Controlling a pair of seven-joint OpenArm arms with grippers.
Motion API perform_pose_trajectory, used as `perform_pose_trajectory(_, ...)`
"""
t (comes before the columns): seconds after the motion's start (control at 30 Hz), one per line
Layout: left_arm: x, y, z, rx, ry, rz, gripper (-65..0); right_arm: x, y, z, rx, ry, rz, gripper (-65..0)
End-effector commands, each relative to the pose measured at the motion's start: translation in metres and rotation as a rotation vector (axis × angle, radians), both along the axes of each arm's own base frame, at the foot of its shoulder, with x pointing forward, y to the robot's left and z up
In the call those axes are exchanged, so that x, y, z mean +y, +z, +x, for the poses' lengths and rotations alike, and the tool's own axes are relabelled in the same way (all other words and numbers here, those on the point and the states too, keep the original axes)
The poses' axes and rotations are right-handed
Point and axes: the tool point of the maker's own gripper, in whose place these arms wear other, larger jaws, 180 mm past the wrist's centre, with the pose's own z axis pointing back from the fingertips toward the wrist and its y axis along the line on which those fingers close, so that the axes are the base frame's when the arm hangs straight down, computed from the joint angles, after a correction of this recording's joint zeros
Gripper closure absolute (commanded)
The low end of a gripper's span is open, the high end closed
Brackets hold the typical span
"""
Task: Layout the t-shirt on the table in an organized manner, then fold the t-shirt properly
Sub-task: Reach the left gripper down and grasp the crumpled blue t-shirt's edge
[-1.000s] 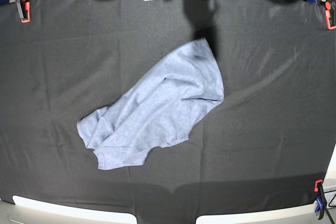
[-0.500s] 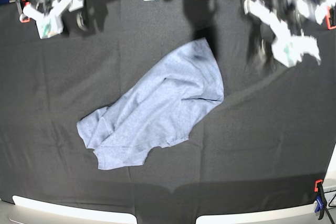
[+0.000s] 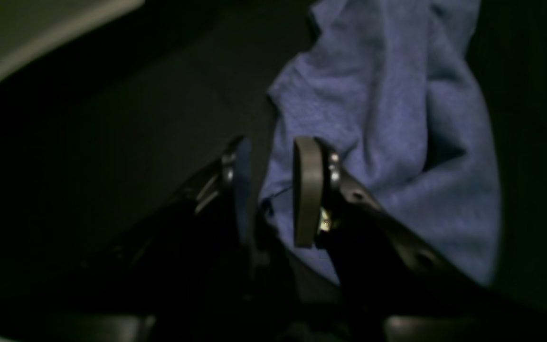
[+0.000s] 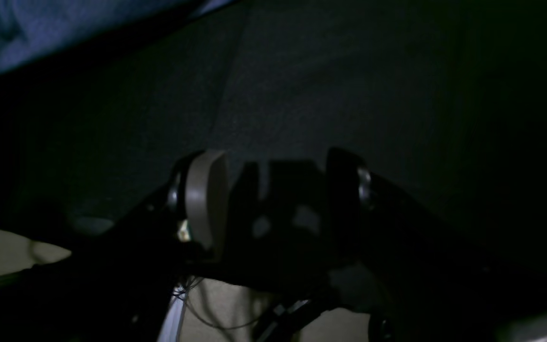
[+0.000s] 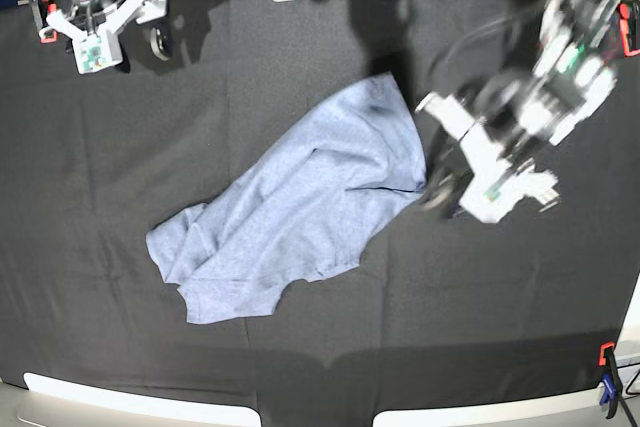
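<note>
The t-shirt (image 5: 300,212) lies crumpled in a diagonal heap on the table (image 5: 300,367), running from lower left to upper right. No lettering shows. My left gripper (image 5: 462,179), blurred by motion, hangs just off the shirt's right edge. In the left wrist view the left gripper (image 3: 273,190) is open, and the t-shirt (image 3: 387,118) shows beyond and between the jaws, ungripped. My right gripper (image 5: 95,47) is at the far back left, well away from the shirt. The right wrist view shows it (image 4: 273,199) part open over bare table (image 4: 349,85), with the t-shirt (image 4: 64,28) in the top left corner.
Orange clamps (image 5: 628,27) sit at the back corners, and another clamp (image 5: 607,367) is at the front right. The white rim (image 5: 130,402) runs along the front edge. Cables and gear lie beyond the back edge.
Both arms have come into view from the back. The left arm has swung down and inward from the back right to the shirt's right edge. The right arm stays at the back left. The shirt is unmoved.
</note>
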Motion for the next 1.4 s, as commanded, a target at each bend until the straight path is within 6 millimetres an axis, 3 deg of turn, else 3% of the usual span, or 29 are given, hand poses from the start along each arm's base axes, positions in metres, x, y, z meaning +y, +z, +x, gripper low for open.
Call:
perform_pose_trajectory(0.0, -0.005, 0.013, 0.011, -0.045, -0.006, -0.030, -14.3, 0.002, 0.008, 0.003, -0.032, 0.004, 0.005, -32.3)
perform_pose_trajectory(0.17, -0.032, -0.012, 0.031, 0.003, -0.068, 0.052, -14.3, 0.005, 0.006, 0.001, -0.032, -0.024, 0.025, -32.3)
perform_pose_trajectory(0.33, -0.065, -0.028, 0.026, -0.003, -0.184, 0.164, -14.3, 0.006, 0.006, 0.001, -0.031, -0.035, 0.032, -32.3)
perform_pose_trajectory(0.53, -0.078, -0.066, 0.011, -0.023, -0.317, 0.399, -14.3, 0.000, 0.005, 0.000, -0.030, -0.030, -0.016, -32.3)
perform_pose_trajectory(0.67, -0.077, -0.089, 0.022, -0.011, -0.327, 0.487, -14.3, 0.000, 0.005, 0.000, -0.029, -0.030, -0.016, -32.3)
perform_pose_trajectory(0.87, -0.067, -0.077, 0.051, -0.049, -0.231, 0.494, -14.3, 0.000, 0.005, 0.000, -0.029, -0.030, -0.016, -32.3)
perform_pose_trajectory(1.37, -0.076, -0.064, 0.058, -0.070, -0.236, 0.433, -18.2, 0.000, 0.009, 0.010, -0.058, -0.030, -0.015, -32.3)
